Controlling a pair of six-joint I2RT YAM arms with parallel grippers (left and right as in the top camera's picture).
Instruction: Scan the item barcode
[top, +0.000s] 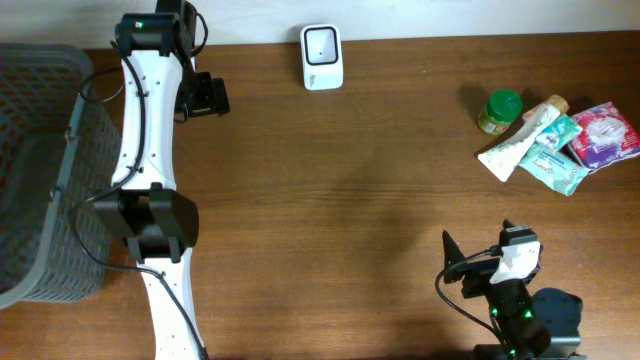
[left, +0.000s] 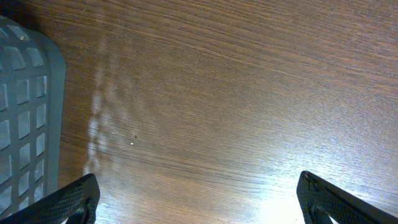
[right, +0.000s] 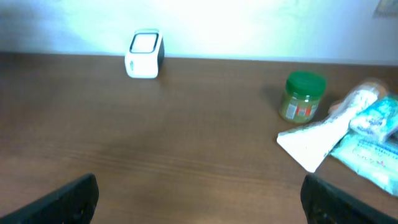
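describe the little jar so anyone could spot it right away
On the brown wooden table, find the cluster of packaged items at the right of the overhead view. At its left end, beside the flat white tube, stands a small jar with a green lid: the only round, upright container there.

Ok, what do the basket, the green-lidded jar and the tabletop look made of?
Basket: grey moulded plastic, matte, judging by its regular grid of slots. Jar: probably glass or clear plastic under a green lid; too blurred to settle. Tabletop: brown wood or wood-look laminate, semi-gloss, with visible grain and light glare.
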